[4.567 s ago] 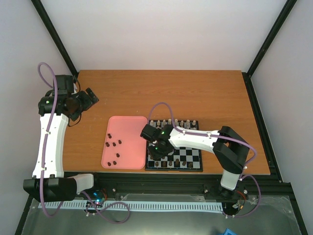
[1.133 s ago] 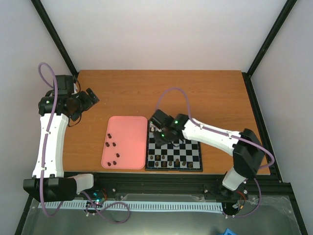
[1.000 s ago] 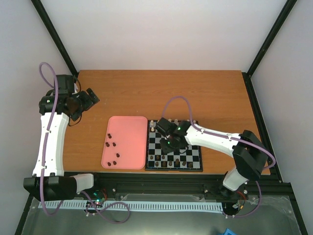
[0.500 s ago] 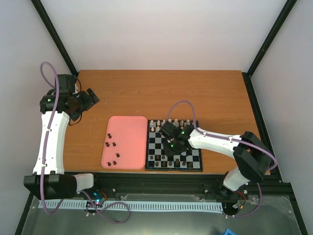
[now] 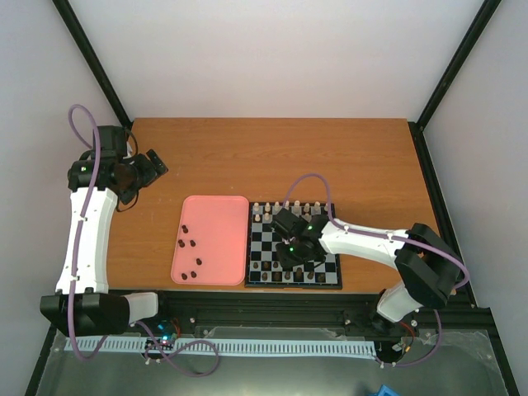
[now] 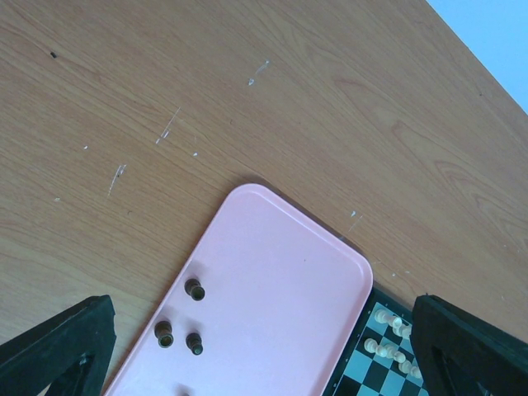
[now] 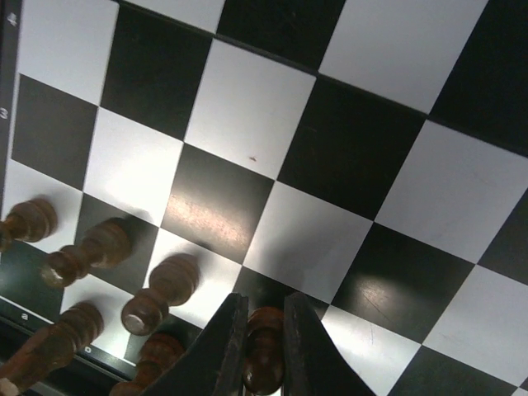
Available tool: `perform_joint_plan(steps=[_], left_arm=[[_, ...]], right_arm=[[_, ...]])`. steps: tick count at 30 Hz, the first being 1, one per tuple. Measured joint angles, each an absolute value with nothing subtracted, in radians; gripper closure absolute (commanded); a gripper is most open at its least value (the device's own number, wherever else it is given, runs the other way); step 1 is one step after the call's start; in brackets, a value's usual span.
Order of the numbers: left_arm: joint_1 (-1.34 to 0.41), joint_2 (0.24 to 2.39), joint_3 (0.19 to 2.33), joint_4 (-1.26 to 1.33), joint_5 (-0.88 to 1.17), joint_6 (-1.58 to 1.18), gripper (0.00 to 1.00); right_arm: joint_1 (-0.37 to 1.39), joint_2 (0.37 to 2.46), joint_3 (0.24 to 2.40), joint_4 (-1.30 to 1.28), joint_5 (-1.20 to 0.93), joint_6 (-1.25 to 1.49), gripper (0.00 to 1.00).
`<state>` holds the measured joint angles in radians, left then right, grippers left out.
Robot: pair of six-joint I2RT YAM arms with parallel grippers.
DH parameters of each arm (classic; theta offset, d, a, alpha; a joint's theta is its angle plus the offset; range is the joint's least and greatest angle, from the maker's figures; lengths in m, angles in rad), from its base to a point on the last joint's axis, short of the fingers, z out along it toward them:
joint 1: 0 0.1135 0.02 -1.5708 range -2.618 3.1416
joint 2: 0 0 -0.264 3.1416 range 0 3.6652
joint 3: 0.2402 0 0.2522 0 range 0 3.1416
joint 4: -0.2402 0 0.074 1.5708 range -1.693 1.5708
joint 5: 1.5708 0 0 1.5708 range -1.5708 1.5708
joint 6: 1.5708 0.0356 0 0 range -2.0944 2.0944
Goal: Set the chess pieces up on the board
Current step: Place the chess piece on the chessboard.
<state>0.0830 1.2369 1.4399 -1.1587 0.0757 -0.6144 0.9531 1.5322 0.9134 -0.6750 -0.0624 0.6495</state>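
Note:
The board (image 5: pixel 330 266) lies right of the pink tray, with cream pieces along its far row and dark pieces along its near rows. My right gripper (image 5: pixel 294 252) is low over the board and shut on a dark brown chess piece (image 7: pixel 266 353), held just above a black square. Several dark pieces (image 7: pixel 153 294) stand to its left on the near rows. Several more dark pieces (image 5: pixel 192 243) lie on the tray, also in the left wrist view (image 6: pixel 195 289). My left gripper (image 5: pixel 147 169) hangs open and empty over the table's far left.
The pink tray (image 5: pixel 219 216) lies left of the board, touching its edge; it also shows in the left wrist view (image 6: pixel 297 280). Cream pieces (image 6: pixel 388 349) stand at the board's corner beside it. Bare wood stretches behind both.
My right gripper has moved rightward over the board, holding the dark piece close to the squares. The left arm has stayed still.

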Motion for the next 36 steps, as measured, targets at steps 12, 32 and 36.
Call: perform_joint_plan(steps=[12,32,36], left_arm=[[0.083,1.237,1.435,-1.159,0.075,-0.614,0.0],[0.083,1.233,1.427,-1.159,0.075,-0.614,0.0],[0.083,1.233,1.427,-1.159,0.075,-0.614,0.0]], right_arm=[[0.956,1.534,0.895,-0.658,-0.064,0.655,0.95],[0.959,1.544,0.895,-0.663,-0.059,0.653,0.79],[0.959,1.544,0.902,-0.68,-0.038,0.655,0.71]])
